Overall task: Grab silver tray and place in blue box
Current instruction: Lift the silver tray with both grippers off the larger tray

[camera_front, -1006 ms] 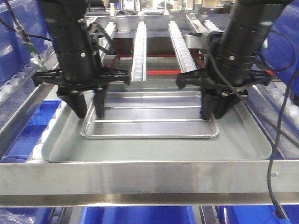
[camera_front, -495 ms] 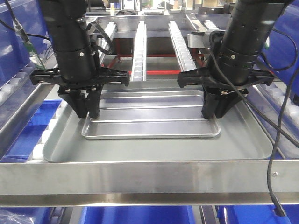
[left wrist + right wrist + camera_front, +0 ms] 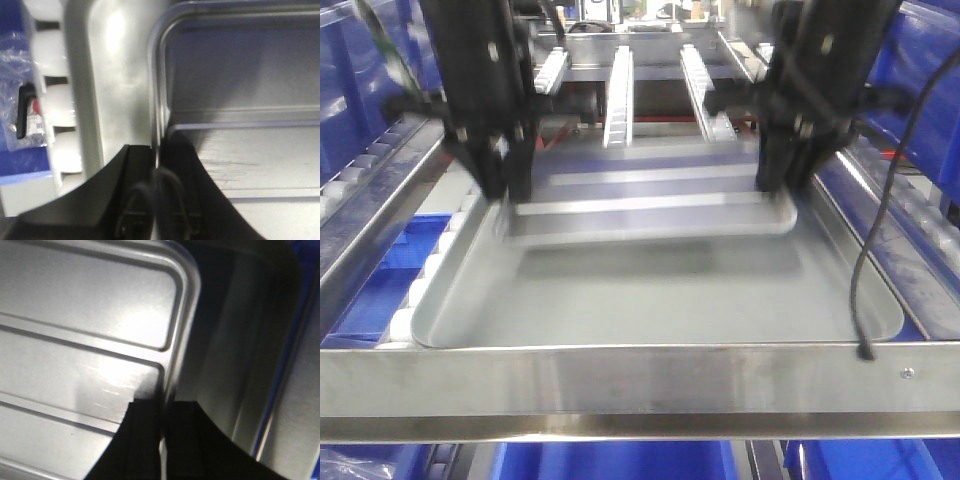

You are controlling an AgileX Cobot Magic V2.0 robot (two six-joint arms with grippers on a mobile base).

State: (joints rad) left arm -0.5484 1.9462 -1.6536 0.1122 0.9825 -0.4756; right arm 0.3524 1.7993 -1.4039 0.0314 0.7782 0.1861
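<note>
The silver tray (image 3: 650, 195) hangs blurred above the duller grey tray (image 3: 650, 300), casting a shadow on its floor. My left gripper (image 3: 507, 195) is shut on the silver tray's left rim, and in the left wrist view the rim (image 3: 156, 100) runs between the pressed fingers of the left gripper (image 3: 157, 155). My right gripper (image 3: 780, 185) is shut on the right rim. In the right wrist view the right gripper (image 3: 164, 407) pinches the edge of the ribbed tray floor (image 3: 90, 315). I cannot single out the blue box among the blue containers around the rack.
The grey tray rests on a steel rack with a front bar (image 3: 640, 385). Roller rails (image 3: 618, 95) run to the back. Blue bins (image 3: 370, 290) sit lower left, and more blue plastic (image 3: 620, 462) shows under the bar. A black cable (image 3: 865, 300) hangs at right.
The left gripper's fingers closed on the rim. Both arms have since risen, and the silver tray has come up off the grey tray and shifted toward the back.
</note>
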